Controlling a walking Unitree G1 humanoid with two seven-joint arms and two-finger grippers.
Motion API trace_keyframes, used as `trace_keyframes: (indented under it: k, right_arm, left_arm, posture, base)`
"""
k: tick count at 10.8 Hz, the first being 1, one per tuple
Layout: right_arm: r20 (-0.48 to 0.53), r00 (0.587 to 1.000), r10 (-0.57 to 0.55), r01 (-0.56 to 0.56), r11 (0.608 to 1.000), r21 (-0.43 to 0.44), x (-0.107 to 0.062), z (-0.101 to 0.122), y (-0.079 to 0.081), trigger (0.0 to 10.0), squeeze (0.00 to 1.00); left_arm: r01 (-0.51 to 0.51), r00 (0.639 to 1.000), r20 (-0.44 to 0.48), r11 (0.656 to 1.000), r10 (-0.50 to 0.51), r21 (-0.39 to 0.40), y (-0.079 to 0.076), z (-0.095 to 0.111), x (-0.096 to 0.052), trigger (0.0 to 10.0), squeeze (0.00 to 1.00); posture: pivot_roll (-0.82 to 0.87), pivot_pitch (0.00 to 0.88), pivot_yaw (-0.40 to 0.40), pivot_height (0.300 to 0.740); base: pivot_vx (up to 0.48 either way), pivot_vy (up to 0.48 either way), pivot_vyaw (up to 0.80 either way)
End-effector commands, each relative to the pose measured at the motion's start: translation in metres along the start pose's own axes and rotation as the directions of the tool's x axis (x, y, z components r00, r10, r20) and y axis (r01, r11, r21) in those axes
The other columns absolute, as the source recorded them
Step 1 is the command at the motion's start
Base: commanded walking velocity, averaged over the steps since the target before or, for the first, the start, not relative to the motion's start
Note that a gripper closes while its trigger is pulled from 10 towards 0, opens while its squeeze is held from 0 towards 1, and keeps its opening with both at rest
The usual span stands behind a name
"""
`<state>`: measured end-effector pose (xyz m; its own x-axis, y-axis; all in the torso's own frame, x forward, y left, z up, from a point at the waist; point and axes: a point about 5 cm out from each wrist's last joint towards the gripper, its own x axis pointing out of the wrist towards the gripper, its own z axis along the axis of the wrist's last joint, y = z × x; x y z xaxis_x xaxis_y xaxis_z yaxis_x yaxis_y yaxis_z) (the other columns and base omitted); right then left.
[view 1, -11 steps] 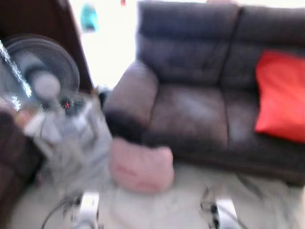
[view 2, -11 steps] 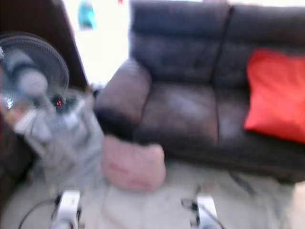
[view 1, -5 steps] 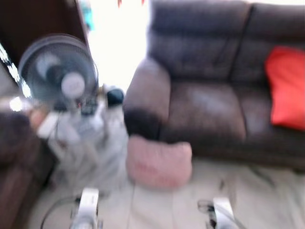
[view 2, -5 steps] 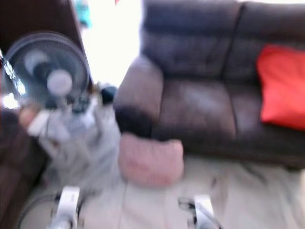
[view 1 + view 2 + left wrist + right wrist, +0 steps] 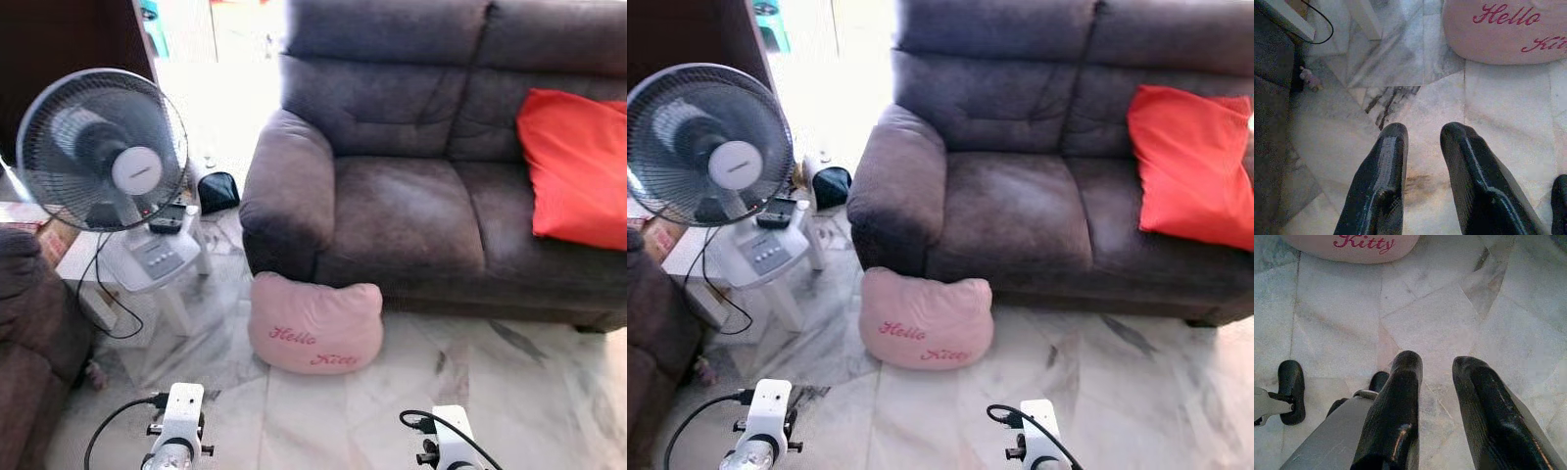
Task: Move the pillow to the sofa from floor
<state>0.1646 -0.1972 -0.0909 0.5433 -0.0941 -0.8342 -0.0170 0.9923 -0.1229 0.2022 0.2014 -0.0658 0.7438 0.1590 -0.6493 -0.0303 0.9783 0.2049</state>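
One pink pillow [image 5: 314, 326] is seen on the floor, leaning against the sofa [image 5: 411, 211] front. Blur seen earlier is gone, but the robot is still moving. Left gripper [image 5: 1422, 134] and right gripper [image 5: 1438, 367] are parted, empty, above bare floor short of it.

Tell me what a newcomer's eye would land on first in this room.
Likely the bright red cushion leaning on the right end of the dark grey sofa. Next comes the pink pillow with red lettering, on the marble floor against the sofa's front by its armrest. A fan stands on a small white table to the left.
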Motion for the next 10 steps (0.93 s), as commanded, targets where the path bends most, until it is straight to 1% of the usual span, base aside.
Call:
trace_keyframes:
  k: [1,10]
  right_arm:
    - [0.009,1.0,-0.01,0.01,1.0,0.011,0.0,0.0014,-0.0042,10.0,0.0]
    - [0.01,1.0,-0.002,0.002,1.0,0.002,0.0002,0.0021,-0.003,10.0,0.0]
  left_arm:
    - [0.011,1.0,-0.007,1.0,-0.011,0.004,-0.002,-0.0006,0.0,10.0,0.0]
    - [0.014,1.0,-0.022,1.0,-0.014,-0.001,-0.0023,-0.0039,-0.0008,10.0,0.0]
  posture:
    - [0.05,0.031,-0.051,0.74]
    - [0.05,0.035,-0.055,0.74]
  base:
    - [0.251,0.0,0.0]
    - [0.341,0.0,0.0]
